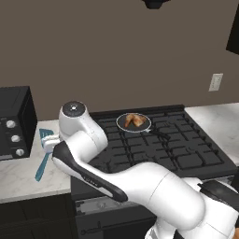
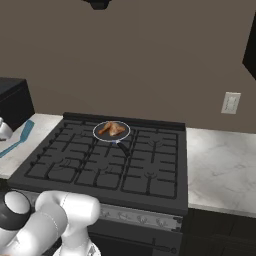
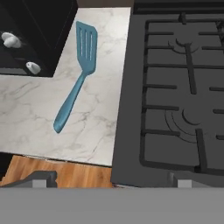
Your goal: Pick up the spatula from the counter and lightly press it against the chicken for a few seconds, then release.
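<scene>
- Gripper: the hand view shows its two tips far apart, so it is spread and holds nothing. It hangs above the counter's front edge, beside the stove's left front corner.
- Counter: a marble strip between oven and stove. Its front edge runs just ahead of the tips, with wood floor below it.
- Spatula: lies flat on this strip. The handle end points at the front edge, near it but not over it, and the slotted blade points to the back.
- Bare marble lies on both sides of the handle. The blade sits just beside the oven's corner.
- Stove: its left edge runs along the strip, apart from the spatula.
- Pan: on a back burner, with the chicken inside. Open grates lie in front and to the right.
- Wall: close behind the stove.
</scene>
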